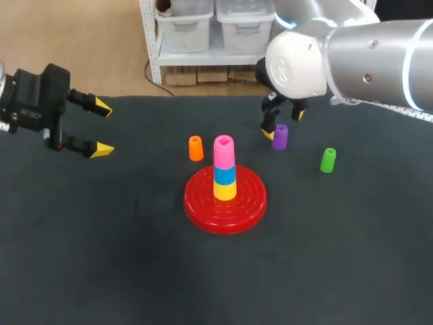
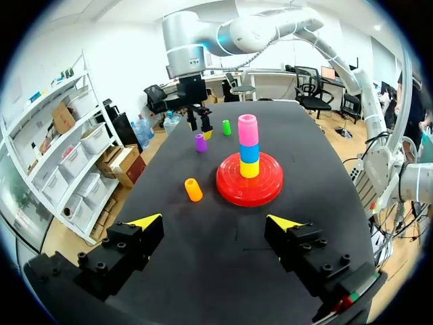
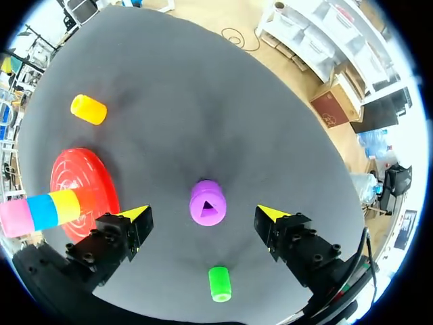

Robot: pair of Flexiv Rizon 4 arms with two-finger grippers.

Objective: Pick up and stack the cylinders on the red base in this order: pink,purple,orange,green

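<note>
The red base (image 1: pixel 225 201) (image 2: pixel 249 181) (image 3: pixel 80 189) sits mid-table with a yellow, blue and pink cylinder (image 1: pixel 224 146) (image 2: pixel 247 126) (image 3: pixel 15 214) stacked on its post. The purple cylinder (image 1: pixel 279 137) (image 2: pixel 200 143) (image 3: pixel 208 202) stands upright behind and right of the base. My right gripper (image 1: pixel 283 123) (image 3: pixel 203 215) hovers open directly above it, fingers on either side, not touching. The orange cylinder (image 1: pixel 195 148) (image 2: pixel 193 189) (image 3: pixel 88 110) stands left of the stack. The green cylinder (image 1: pixel 327 160) (image 2: pixel 226 126) (image 3: pixel 219 284) stands to the right. My left gripper (image 1: pixel 100 128) (image 2: pixel 214 226) is open at the far left, holding nothing.
The table is a dark mat (image 1: pixel 135 257). Its back edge runs just behind the purple cylinder, with shelving beyond it.
</note>
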